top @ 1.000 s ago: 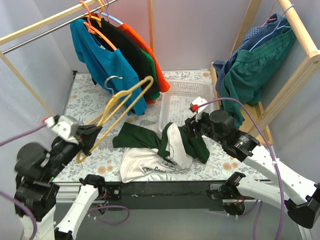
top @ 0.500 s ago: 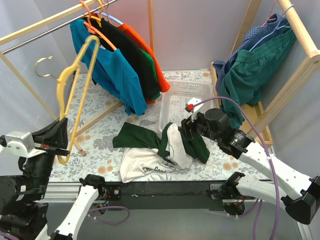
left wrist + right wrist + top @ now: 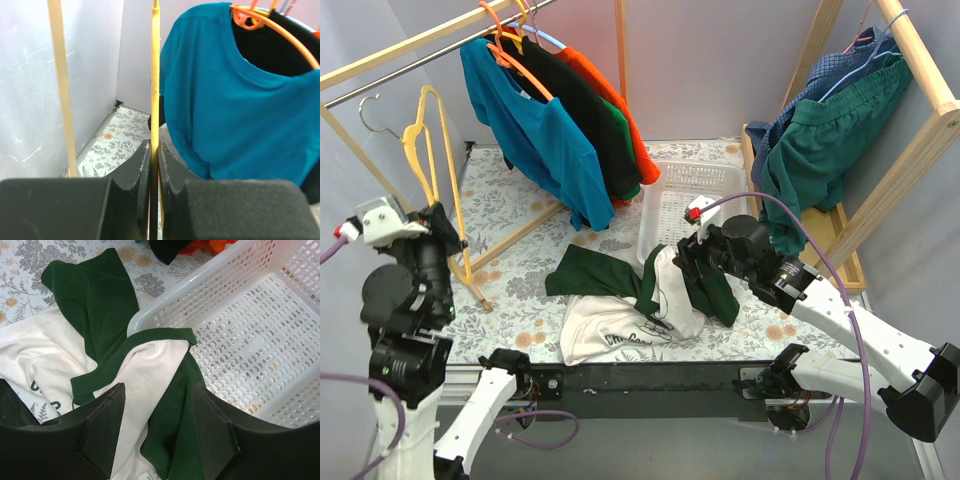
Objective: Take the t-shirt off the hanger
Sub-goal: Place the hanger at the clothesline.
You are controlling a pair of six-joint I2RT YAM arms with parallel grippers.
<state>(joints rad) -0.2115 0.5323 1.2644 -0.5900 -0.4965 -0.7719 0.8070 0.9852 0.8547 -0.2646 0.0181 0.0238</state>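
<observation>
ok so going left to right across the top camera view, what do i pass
yellow hanger → blue t-shirt on the rail → white basket → dark green garment on the right rack. The green-and-white t-shirt on the table spans the middle, so it is left out.

Between the right fingers (image 3: 105,435) the gap is free, with the t-shirt (image 3: 145,375) beyond it and the basket (image 3: 175,297) rim ahead to the right. The hanger (image 3: 155,75) fills the left fingers' (image 3: 132,175) gap, and a blue shirt (image 3: 235,115) blocks their right side.
</observation>
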